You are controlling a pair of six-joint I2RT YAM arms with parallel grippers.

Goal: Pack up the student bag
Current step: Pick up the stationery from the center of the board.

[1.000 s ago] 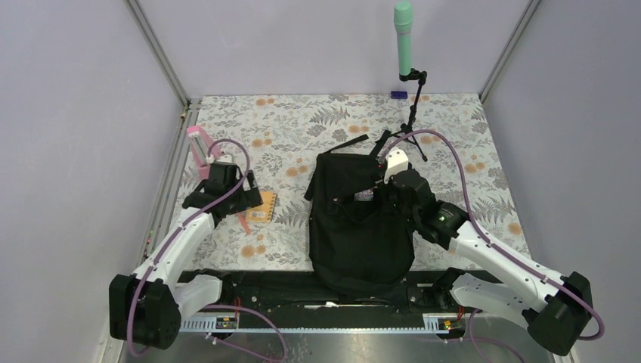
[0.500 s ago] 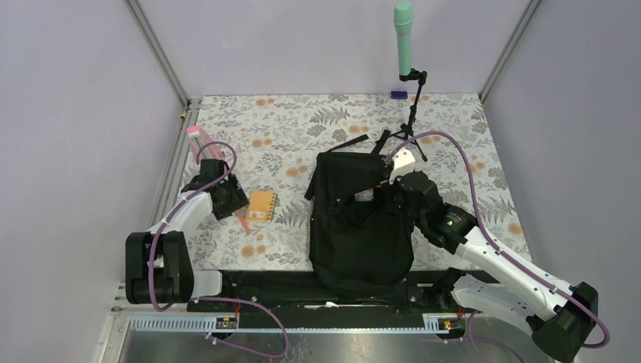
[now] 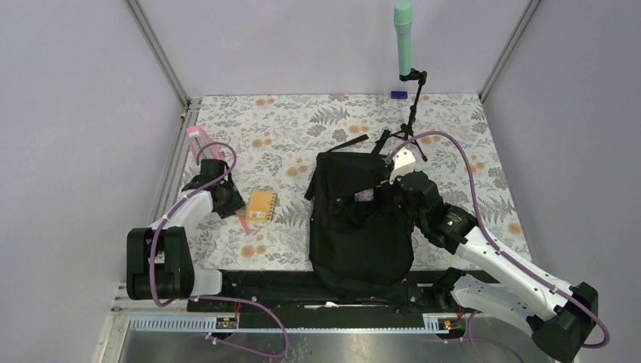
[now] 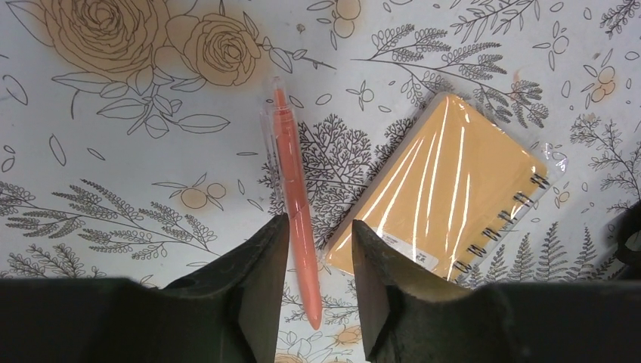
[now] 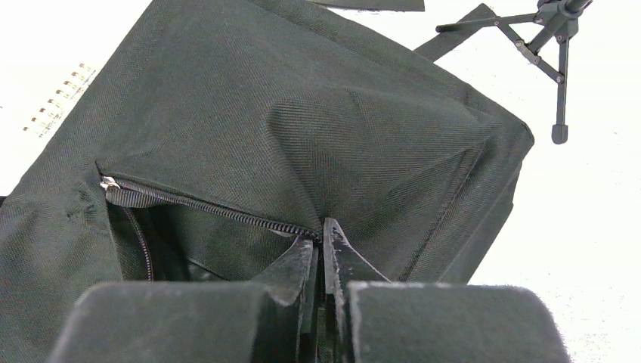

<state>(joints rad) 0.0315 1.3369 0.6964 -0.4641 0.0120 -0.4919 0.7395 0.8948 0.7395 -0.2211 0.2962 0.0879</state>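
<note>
The student bag [image 3: 361, 219] lies in the middle of the floral mat, black, with a zipper opening [image 5: 204, 206] gaping on its upper side. My right gripper [image 5: 323, 231] is shut on the bag's fabric at the end of that zipper and holds the edge up [image 3: 387, 193]. My left gripper [image 4: 319, 222] hangs low over the mat to the left, with its jaws apart on either side of an orange pen [image 4: 291, 181]. The pen lies flat, close to the left finger. An orange spiral notebook [image 4: 446, 193] in clear wrap lies just right of the pen [image 3: 243, 221].
A green microphone [image 3: 404, 34] on a black tripod [image 3: 412, 128] stands behind the bag. A pink object [image 3: 199, 144] stands near the mat's left edge. A small blue item [image 3: 398, 95] sits by the back wall. Metal frame posts bound the mat.
My left gripper has come down lower toward the pen, jaws narrowing round it. The right gripper keeps its hold on the bag, shifted slightly.
</note>
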